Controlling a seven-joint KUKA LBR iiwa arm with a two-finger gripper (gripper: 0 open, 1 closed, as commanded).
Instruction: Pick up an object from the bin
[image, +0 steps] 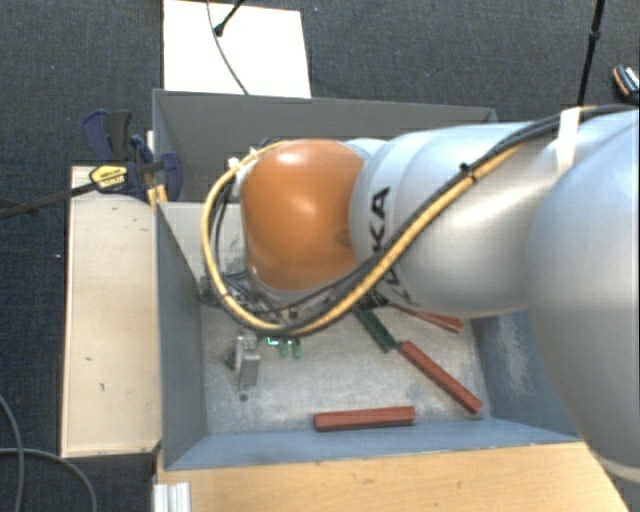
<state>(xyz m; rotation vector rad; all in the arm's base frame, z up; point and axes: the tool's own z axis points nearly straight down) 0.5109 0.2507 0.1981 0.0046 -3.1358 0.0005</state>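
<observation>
Arm (470, 220) is bent low into the bin (185, 330), a posture judged suited to a floor-level pick. Gripper (245, 360) hangs over bare floor at the view's left. Released or clenched: cannot tell.

Nearest candidate is 1 red-brown bar (365, 418), flat along the near wall, apart from the gripper toward the view's right. 1 reddish stick (440, 377) lies beyond it.

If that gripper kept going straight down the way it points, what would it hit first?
Most likely the bare floor of the bin: the gripper hangs over an open patch at the left. The brown stick lies off to its side. Depth is unclear.
</observation>
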